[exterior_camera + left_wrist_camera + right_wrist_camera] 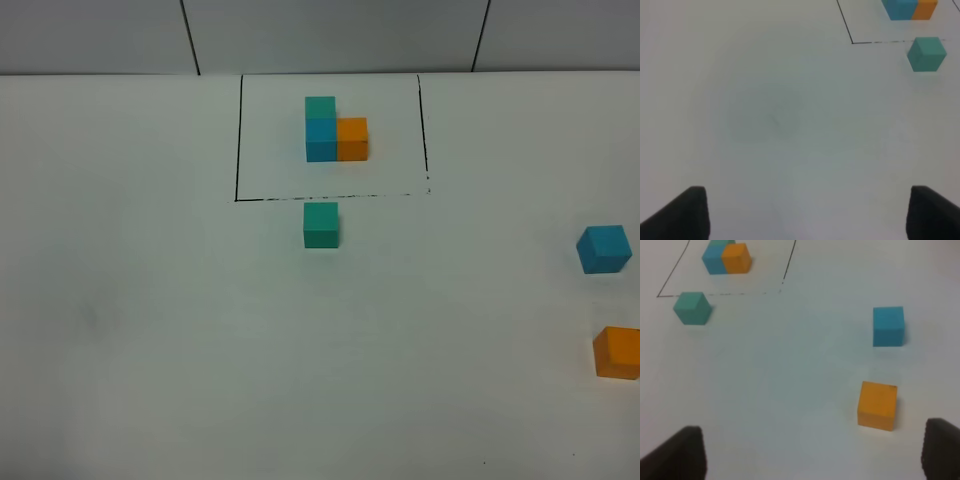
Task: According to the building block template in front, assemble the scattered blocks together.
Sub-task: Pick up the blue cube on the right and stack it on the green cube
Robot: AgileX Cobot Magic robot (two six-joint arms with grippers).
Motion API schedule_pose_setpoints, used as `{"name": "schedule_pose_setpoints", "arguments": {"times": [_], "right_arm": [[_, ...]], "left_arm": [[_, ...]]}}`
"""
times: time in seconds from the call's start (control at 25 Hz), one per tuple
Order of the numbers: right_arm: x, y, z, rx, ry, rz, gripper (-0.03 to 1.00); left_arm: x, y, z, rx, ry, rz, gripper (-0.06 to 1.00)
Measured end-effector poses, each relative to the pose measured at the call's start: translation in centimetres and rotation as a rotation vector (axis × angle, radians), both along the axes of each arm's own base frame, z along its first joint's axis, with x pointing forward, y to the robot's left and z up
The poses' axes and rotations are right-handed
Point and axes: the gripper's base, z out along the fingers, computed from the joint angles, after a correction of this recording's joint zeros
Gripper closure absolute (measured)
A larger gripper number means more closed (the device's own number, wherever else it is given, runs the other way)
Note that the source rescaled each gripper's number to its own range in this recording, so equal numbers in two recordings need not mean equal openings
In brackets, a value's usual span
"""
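L pincer [807,215]: matte blk, blunt slanted tips | R pincer [808,454]: same blk, blunt tips

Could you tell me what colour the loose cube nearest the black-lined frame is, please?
Teal-green small plain cube; clearest in the exterior high view.

Framed L-shaped template [331,132]; loose teal cube [321,225] just below frame, blue cube [603,249] and orange cube [618,352] far right.

White table [150,330], framed template [322,140], three scattered blocks [321,226]
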Motion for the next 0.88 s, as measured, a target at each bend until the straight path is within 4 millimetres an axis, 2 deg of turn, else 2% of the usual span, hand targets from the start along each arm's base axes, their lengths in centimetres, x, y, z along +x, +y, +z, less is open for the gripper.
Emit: {"name": "schedule_pose_setpoints", "arguments": {"times": [0.6,0.72,0.88], "right_arm": [[0.2,0.0,0.0,0.0,0.013,0.0,0.23],[1.4,0.0,0.2,-0.002,0.093,0.0,0.23],[4.7,-0.1,1.0,-0.021,0.242,-0.01,0.22]], "left_arm": [[0.0,0.0,0.0,0.0,0.0,0.0,0.13],[0.0,0.0,0.0,0.0,0.0,0.0,0.13],[0.0,0.0,0.0,0.0,0.003,0.0,0.13]]}}
